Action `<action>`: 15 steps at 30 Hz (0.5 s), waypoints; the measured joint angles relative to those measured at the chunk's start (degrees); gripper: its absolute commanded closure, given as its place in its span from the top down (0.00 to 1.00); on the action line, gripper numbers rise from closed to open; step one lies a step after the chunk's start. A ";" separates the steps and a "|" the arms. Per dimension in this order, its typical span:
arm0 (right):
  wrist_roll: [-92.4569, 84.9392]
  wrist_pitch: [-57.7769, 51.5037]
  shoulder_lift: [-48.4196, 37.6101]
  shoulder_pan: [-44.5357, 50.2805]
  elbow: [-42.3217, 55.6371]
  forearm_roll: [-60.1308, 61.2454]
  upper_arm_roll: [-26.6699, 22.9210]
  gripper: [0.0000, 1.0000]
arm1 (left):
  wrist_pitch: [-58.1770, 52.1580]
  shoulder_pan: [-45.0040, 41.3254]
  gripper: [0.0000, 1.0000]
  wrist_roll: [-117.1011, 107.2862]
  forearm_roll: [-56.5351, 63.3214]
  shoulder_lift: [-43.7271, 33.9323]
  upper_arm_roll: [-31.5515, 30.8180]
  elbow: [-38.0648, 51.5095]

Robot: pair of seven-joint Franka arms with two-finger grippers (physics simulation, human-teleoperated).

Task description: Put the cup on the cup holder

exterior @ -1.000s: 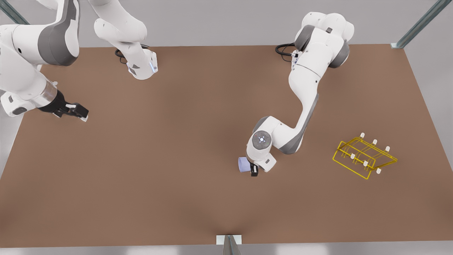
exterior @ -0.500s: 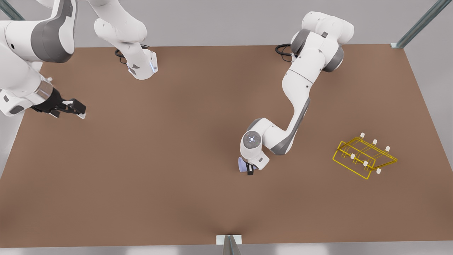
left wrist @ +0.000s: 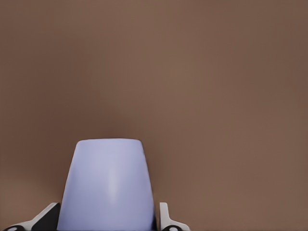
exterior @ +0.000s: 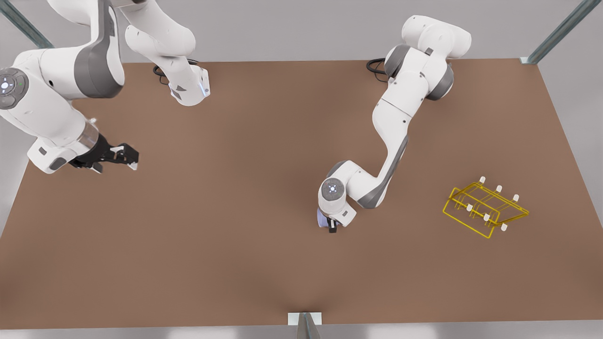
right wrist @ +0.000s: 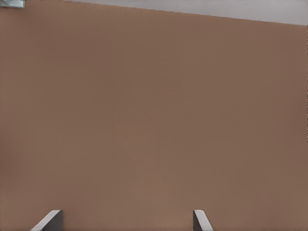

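The lavender-blue cup [exterior: 321,218] lies on its side on the brown table [exterior: 235,245] near the middle, mostly hidden under the left arm's hand. My left gripper [exterior: 330,225] points down over it. In the left wrist view the cup [left wrist: 108,187] sits between the fingers [left wrist: 166,220], which press its sides, so the left gripper [left wrist: 108,220] is shut on the cup. The yellow wire cup holder [exterior: 485,210] with white-capped prongs lies well away, toward the front view's right. My right gripper [exterior: 129,157] hovers open at the front view's far left, with bare table between its fingers [right wrist: 50,220].
The two arm bases [exterior: 191,89] [exterior: 424,52] stand along the table's far edge. A small metal bracket [exterior: 305,320] sits at the near edge. Open tabletop lies between the cup and the cup holder.
The left hand has shifted slightly toward the front view's left over the cup, covering more of it. The right arm has swung its gripper toward the front view's right.
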 measured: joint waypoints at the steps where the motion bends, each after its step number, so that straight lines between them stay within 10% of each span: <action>1: -0.11 0.11 0.02 -0.29 0.00 0.00 0.01 1.00 | 0.03 0.00 1.00 -0.07 0.00 0.04 0.00 0.02; 3: -0.33 0.28 0.03 -0.54 0.00 0.00 -0.03 1.00 | 0.07 0.12 0.78 -0.17 -0.05 0.06 -0.01 0.08; 15: -1.19 0.64 0.08 -0.22 -0.13 -0.02 -0.02 1.00 | -7.65 0.05 0.77 0.53 6.39 -6.58 -0.10 0.11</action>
